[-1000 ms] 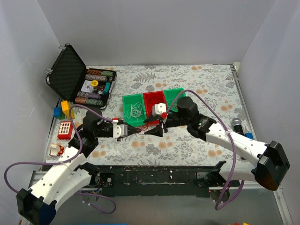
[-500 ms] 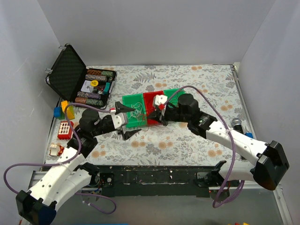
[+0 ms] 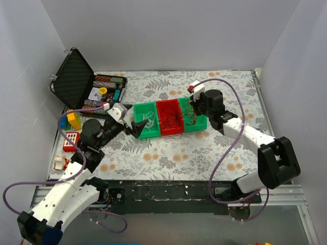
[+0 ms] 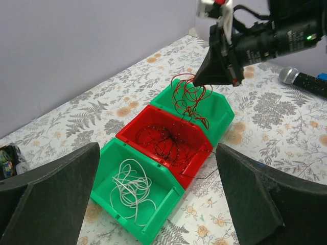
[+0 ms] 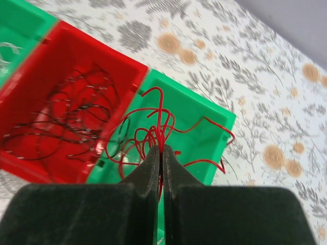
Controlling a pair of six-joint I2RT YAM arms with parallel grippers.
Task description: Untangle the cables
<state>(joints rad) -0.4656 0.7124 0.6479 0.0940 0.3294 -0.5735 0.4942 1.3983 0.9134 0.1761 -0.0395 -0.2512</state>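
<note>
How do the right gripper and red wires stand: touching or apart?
Touching. The right wrist view shows the right gripper shut on the red wires, strands fanning from its tips.

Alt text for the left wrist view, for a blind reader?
The right gripper dangles red wire loops over the far green bin. The middle red bin holds dark wires, the near green bin white wire; the open left gripper frames the view.

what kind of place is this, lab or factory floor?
Probably a lab test cell: plain white walls box in a floral-covered table, two robot arms are bolted at its edge, and staged parts bins sit on it.
</note>
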